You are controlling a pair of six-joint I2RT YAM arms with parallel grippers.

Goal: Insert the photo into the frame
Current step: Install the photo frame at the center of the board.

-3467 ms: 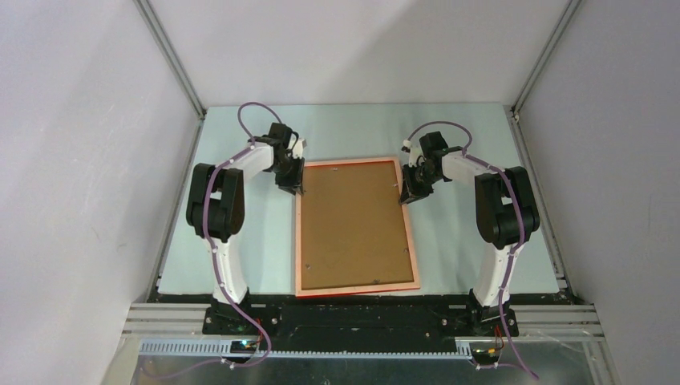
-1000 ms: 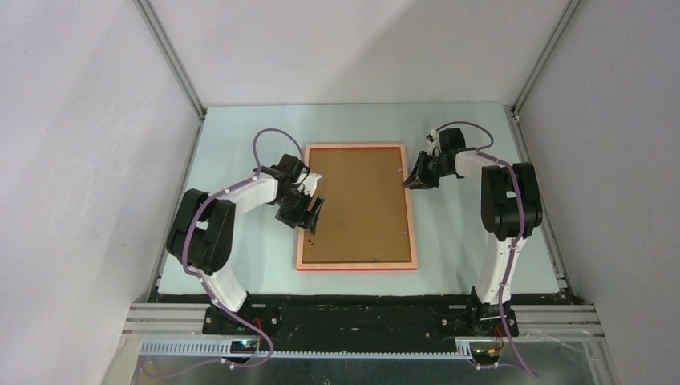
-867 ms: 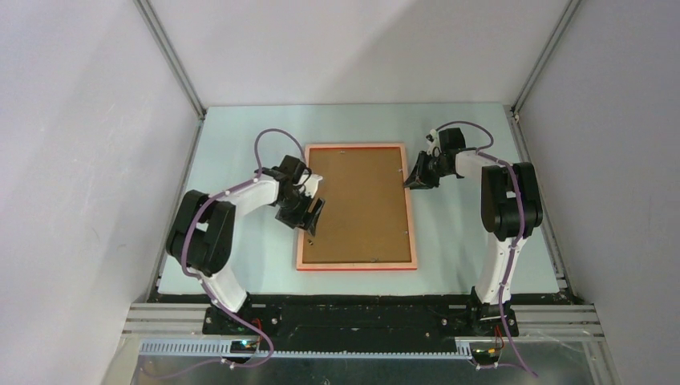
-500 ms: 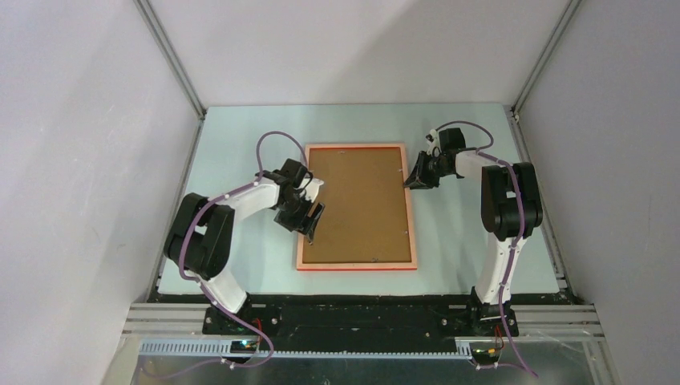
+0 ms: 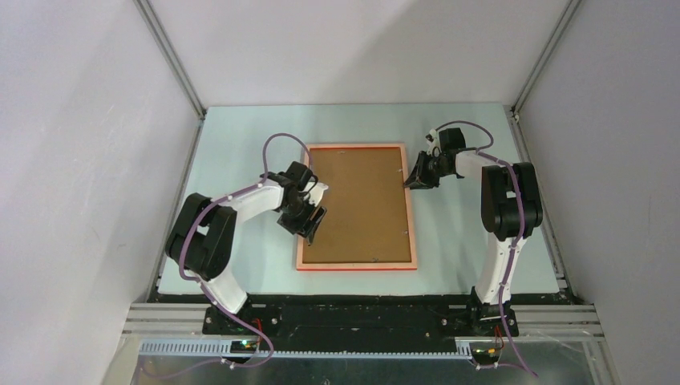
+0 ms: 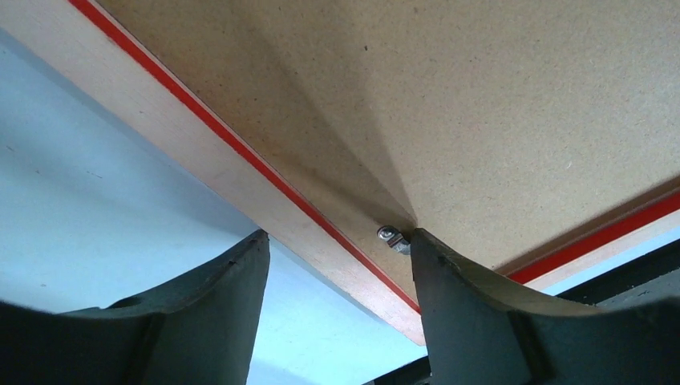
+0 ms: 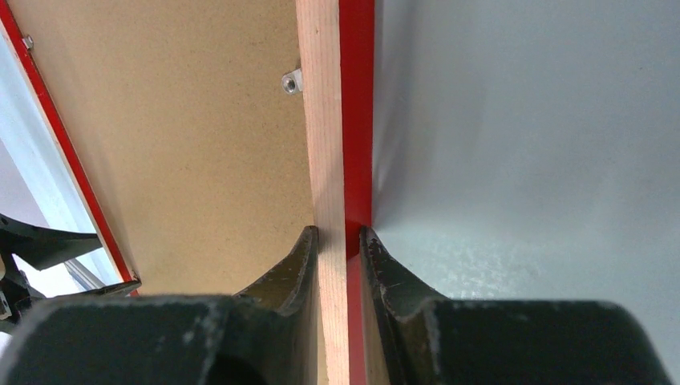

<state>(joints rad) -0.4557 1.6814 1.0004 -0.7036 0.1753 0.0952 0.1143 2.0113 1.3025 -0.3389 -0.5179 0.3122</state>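
The frame [image 5: 357, 264] lies back up on the table, its pale rail [image 6: 216, 160] edged with red. A brown backing board [image 5: 361, 204] fills it. The photo is hidden. My left gripper [image 5: 311, 223] stands open over the frame's left rail [image 6: 341, 265]. One finger hangs over the table, and the other finger [image 6: 449, 289] rests on the board against a small metal clip [image 6: 391, 237]. My right gripper [image 5: 414, 180] is shut on the frame's right rail [image 7: 329, 120] near its far end, one jaw on the board side, the other on the red outer edge [image 7: 338, 241].
Pale blue table [image 5: 240, 160] surrounds the frame, bounded by grey walls and aluminium posts [image 5: 172, 60]. A second metal clip [image 7: 291, 82] sits on the board's right side. The arm bases stand on the black strip [image 5: 361, 317] at the near edge.
The frame has shifted away and squared up since the earliest frame. My left gripper went from the frame's far left corner down along the left rail and opened. The right arm has stayed still lately.
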